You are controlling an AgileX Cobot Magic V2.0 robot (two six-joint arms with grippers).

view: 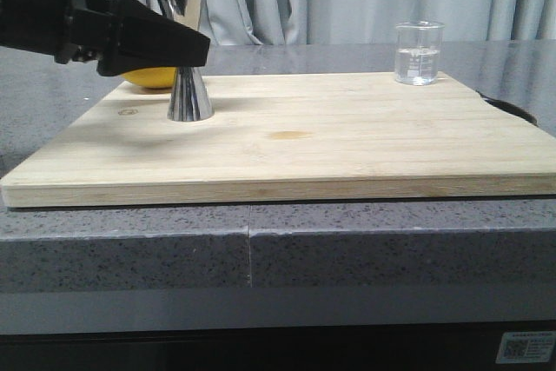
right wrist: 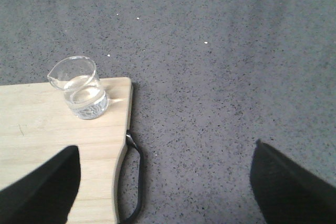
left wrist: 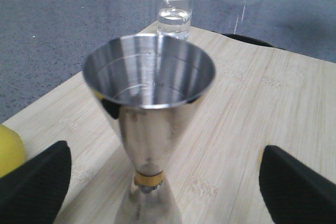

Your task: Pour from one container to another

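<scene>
1. At 9 o'clock in the front view: black left hand, reaching in from the left edge, fingers spread wide on either side of the jigger, gripping nothing.
2. Just behind that hand, at 10 o'clock on the board: round yellow lemon, mostly hidden by the dark fingers in the front view, a sliver visible in the left wrist view.
3. Just right of the lemon: tall shiny steel hourglass-shaped jigger, upright on the board, gold-tinted ring at its narrow waist, upper cup open and apparently dry inside in the left wrist view; waist level with the spread fingers, no contact visible.
4. Under everything: pale rectangular wooden cutting board, lying flat on the speckled grey stone tabletop, a black loop handle at its right end.
5. At 2 o'clock, near the board's far right corner: small clear glass beaker with white graduation marks, upright, holding clear liquid, well apart from the jigger.
6. Right hand: seen only in the right wrist view, black fingers wide apart, holding nothing, over the tabletop just beside the board's right edge, beaker ahead of it and untouched.
</scene>
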